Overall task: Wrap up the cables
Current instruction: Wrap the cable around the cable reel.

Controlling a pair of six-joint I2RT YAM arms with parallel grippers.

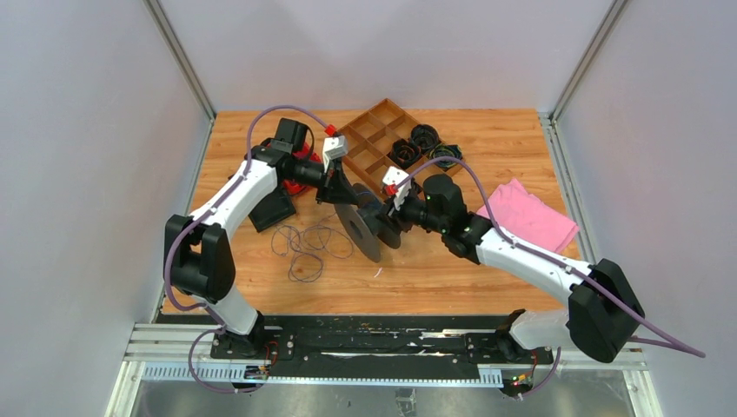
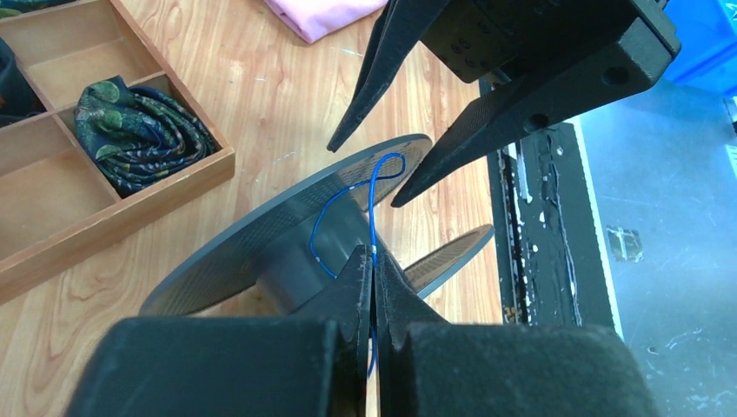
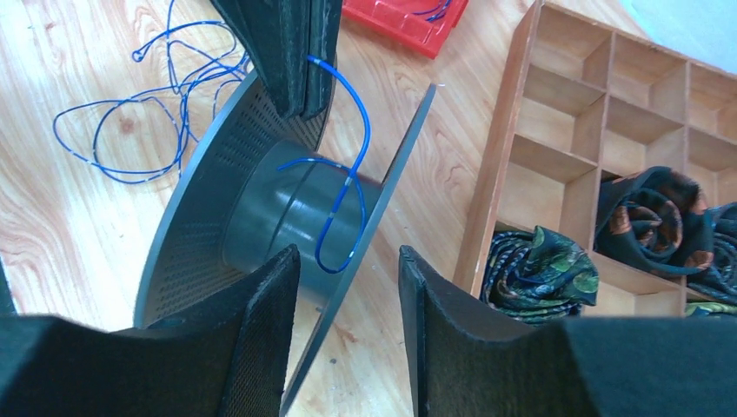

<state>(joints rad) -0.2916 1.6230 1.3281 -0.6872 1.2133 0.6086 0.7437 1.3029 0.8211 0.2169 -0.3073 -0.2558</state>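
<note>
A dark grey spool (image 1: 365, 228) lies on its side mid-table. My left gripper (image 2: 374, 261) is shut on a thin blue cable (image 2: 372, 208) just above the spool's hub (image 2: 300, 261). From the fingers the cable bends down in a loop across the hub (image 3: 278, 200); the top external view shows the left gripper (image 1: 341, 195) at the spool's far side. My right gripper (image 3: 348, 252) is open, its fingers (image 3: 261, 339) straddling the edge of one flange. The rest of the cable (image 1: 305, 258) lies in loose loops on the table left of the spool.
A wooden compartment tray (image 1: 374, 139) sits behind the spool, with rolled patterned cloths (image 3: 539, 269) in its cells. A pink cloth (image 1: 526, 213) lies at the right. A red tray (image 3: 395, 22) and a black block (image 1: 274, 208) lie near the left arm.
</note>
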